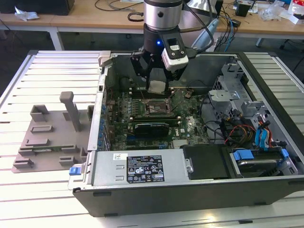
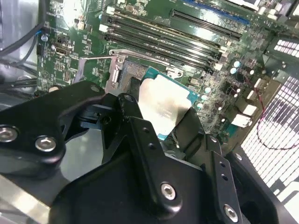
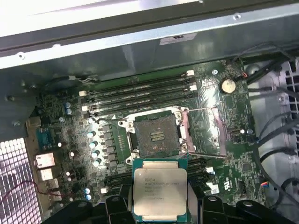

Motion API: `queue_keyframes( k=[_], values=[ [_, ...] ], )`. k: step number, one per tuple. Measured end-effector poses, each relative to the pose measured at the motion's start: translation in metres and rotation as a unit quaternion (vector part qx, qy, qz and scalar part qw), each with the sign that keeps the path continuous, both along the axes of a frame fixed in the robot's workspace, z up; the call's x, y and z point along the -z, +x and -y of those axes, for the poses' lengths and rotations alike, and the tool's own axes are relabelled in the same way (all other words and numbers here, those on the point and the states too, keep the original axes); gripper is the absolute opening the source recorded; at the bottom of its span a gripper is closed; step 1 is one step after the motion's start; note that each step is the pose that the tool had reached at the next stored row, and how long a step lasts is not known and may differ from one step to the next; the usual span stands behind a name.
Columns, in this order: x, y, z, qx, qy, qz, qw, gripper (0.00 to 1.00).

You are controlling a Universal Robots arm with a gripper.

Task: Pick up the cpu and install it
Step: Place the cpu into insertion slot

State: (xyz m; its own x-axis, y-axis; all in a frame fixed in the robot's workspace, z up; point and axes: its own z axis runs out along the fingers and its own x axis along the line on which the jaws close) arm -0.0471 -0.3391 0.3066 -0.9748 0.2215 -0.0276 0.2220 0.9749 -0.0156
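Exterior view first: the gripper point(image 1: 157, 80) is down inside the open case point(image 1: 142, 166), pinching the cpu point(image 1: 156, 87) by two opposite edges. The chip hangs flat above the board, beside the socket point(image 1: 156, 108), not touching it as far as we can see. The grey tray point(image 1: 52, 137) sits well apart from the socket, outside the case on the exterior view's left.

In the second wrist view we're looking past the black fingers point(image 2: 128, 109) at the cpu point(image 2: 164, 105), silvery top facing the camera. The socket point(image 2: 126, 74) is just beyond it. The gripper body covers a good part of the socket, so we can't see how well the two line up from here.

In the first wrist view the cpu point(image 3: 160, 191) sits just beside the socket point(image 3: 156, 136). The socket looks bare, with its load plate point(image 3: 210, 130) flipped open to one side and the memory slots point(image 3: 140, 93) on the far side of it.

So we'd call the pickup done and the install in hand: carrying the chip over to the socket. This step calls for the chip square over the socket, corners matched, and kept level.

Hard to make out: the chip's near edge is cut off, the fingertip contact is hidden, and we can't read any corner marking or the gap above the socket.
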Motion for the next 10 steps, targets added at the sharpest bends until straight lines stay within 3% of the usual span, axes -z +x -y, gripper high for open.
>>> queue_keyframes(
  k=[3,5,8,10],
  values=[
    [0.0000,0.0000,0.0000,0.036,0.0000,0.0000,0.9994,0.55],
    [0.0000,0.0000,0.0000,0.044,0.0000,0.0000,0.9990,0.55],
    [0.0001,0.0000,0.0000,0.069,0.0000,0.0000,0.9976,0.55],
    [0.0001,0.0000,0.0000,0.089,0.0000,0.0000,0.9960,0.55]
  ],
)
